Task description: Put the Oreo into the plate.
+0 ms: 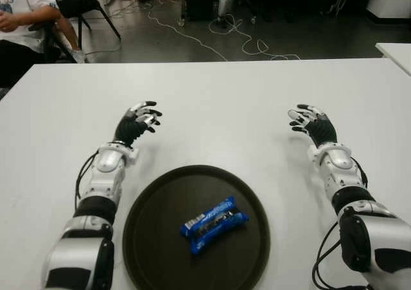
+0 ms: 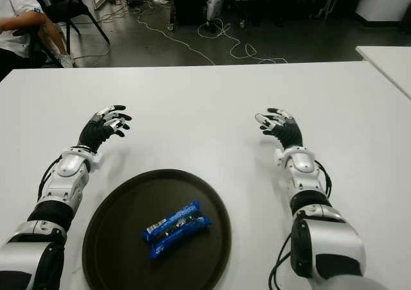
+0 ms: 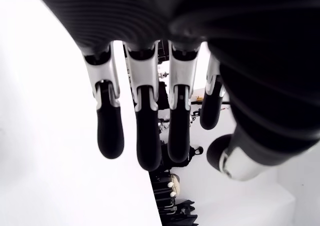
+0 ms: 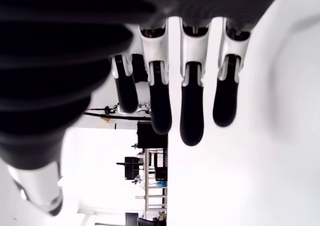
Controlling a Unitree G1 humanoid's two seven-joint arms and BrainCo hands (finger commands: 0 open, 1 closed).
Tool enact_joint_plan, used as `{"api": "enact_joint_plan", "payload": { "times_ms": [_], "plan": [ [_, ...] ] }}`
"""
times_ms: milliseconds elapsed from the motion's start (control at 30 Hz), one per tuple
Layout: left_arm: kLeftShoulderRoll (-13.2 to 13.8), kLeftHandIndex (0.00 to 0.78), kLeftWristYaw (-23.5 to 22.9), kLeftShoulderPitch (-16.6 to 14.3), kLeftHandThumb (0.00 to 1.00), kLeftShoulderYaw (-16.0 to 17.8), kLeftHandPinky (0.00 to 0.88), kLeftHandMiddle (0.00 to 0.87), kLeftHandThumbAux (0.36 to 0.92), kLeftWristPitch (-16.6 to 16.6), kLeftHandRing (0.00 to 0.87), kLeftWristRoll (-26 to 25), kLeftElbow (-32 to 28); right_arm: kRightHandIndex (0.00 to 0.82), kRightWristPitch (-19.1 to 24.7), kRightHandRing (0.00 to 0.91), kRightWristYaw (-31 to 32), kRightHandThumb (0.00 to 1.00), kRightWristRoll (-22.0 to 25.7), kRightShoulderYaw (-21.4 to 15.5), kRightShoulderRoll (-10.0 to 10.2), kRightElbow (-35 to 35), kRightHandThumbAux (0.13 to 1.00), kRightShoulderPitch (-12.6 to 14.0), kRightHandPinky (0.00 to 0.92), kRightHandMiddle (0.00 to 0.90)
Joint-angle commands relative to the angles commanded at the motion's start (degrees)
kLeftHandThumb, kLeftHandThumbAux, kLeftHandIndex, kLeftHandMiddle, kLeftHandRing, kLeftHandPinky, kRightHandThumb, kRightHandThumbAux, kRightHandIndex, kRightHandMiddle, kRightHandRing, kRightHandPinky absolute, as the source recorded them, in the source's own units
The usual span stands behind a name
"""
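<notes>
The left hand (image 1: 137,122) hovers over the white table (image 1: 218,104) beyond the plate's left edge, fingers (image 3: 110,131) loosely spread and holding nothing. Between the arms, the blue Oreo pack (image 1: 213,224) lies inside the dark round plate (image 1: 154,238), near its middle. The right hand (image 1: 313,124) shows beyond the plate's right side, fingers equally relaxed and empty.

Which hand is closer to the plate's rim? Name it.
The left hand: its forearm runs right beside the dark plate holding the Oreo pack. The right hand has a wider strip of bare table between.
</notes>
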Motion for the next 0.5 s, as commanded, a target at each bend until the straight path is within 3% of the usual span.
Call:
{"api": "enact_joint_plan", "payload": {
  "times_ms": [500],
  "plan": [
    [-0.36, 0.257, 0.41, -0.24, 0.270, 0.15, 0.504, 0.401, 0.664, -0.54, 0.453, -0.10, 0.84, 0.233, -0.86, 0.298, -0.70, 0.000, -0.08, -0.21, 0.43, -0.12, 0.732, 0.22, 0.306, 0.304]
  ]
}}
